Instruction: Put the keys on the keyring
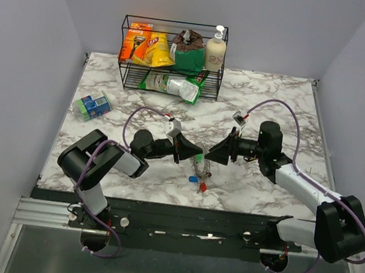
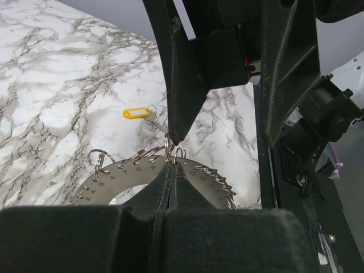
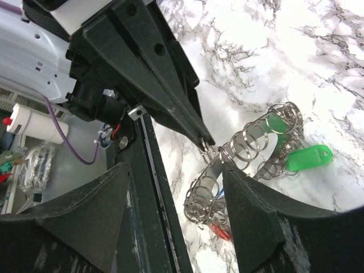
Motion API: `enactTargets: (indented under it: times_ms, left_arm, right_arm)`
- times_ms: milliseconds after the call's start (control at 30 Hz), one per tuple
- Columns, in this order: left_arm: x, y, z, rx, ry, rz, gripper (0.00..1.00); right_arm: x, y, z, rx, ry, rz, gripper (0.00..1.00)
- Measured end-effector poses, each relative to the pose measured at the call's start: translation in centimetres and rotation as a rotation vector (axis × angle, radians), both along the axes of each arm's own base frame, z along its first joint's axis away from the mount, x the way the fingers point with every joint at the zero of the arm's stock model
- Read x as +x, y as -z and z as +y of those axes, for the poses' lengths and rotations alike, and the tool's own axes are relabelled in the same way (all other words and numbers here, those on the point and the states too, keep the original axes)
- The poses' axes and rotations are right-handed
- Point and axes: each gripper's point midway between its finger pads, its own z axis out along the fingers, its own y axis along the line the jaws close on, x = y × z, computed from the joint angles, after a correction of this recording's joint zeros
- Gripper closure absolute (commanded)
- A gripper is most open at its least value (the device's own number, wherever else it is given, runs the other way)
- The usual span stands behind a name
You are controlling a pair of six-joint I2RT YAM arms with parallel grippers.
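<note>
Bordering the white-marbled desk (image 1: 273, 101) stand pale grey walls (image 1: 19, 56); left jaws pinch the keyring (image 2: 108, 182), right jaws are spread.

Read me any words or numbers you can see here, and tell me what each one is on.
keyring plate: stamped numbers beside its holes, too small to read surely.
yellow bag: red lettering, blurred.
orange box, pump bottle, blue-green box: print too small.
Nothing reads clearly enough to quote.

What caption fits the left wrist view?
Left fingers pinch the keyring; a yellow key tag hangs from it.
</note>
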Motion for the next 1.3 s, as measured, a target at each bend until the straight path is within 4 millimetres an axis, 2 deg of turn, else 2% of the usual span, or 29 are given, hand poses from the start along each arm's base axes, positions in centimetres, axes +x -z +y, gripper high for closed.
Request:
enactTargets:
  times_ms: [167,400,633,1067,1167,1300]
  left_arm:
    - [-0.1,0.0,0.2,0.0,-0.001,0.0,1.0]
    - [-0.6,0.0,0.6,0.004,-0.002,-0.009,1.0]
    - [-1.1,0.1,0.9,0.009,-0.004,-0.018,1.0]
    - [-1.3,0.0,1.1,0.011,-0.006,-0.024,1.0]
    - [-1.2,0.0,1.0,0.011,-0.007,-0.024,1.0]
    - [-1.1,0.0,1.0,0.012,-0.007,-0.023,1.0]
  right_arm:
    - [0.7,0.6,0.2,0.002,0.017,0.017,0.25]
    - [1.5,0.0,0.6,0.037,0.029,0.008,0.23]
    - [1.9,-0.5,0.6,0.045,0.053,0.001,0.14]
    - [-0.9,-5.4,-0.6,0.11,0.052,-0.179,0.13]
    - [-1.3,-5.4,-0.8,0.099,0.047,-0.188,0.14]
    - [-1.6,-4.4,-0.8,0.078,0.036,-0.152,0.14]
